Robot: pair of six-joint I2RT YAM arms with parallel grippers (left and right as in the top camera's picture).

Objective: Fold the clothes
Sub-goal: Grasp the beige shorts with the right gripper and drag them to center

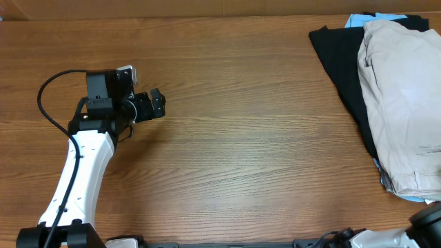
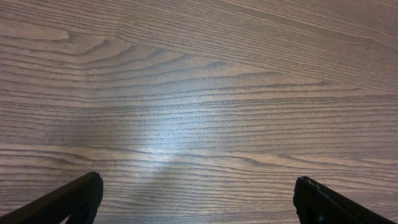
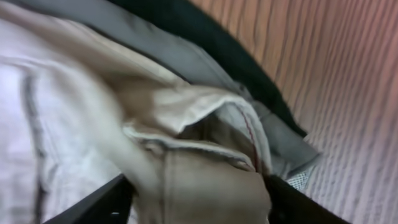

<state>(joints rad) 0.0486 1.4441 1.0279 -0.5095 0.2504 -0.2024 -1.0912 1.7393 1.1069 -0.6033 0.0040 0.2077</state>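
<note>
Shorts [image 1: 403,89] atop black garment [image 1: 337,62], left hand [image 2: 199,202] released above table [image 1: 241,138], right hand [image 3: 199,196] straddling them, grip unclear.

Khaki shorts [image 1: 403,96] cut off by the overhead view's right edge; right hand [image 3: 200,198] blurred, its hold unclear.

The beige shorts [image 1: 403,96] are piled on a black garment [image 1: 337,55], well apart from the left gripper [image 1: 157,104], off to its right. Wooden table [image 1: 241,151] is seen between them.

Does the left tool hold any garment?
No, the left tool hangs open above the brown wooden table, with nothing inside it.
</note>
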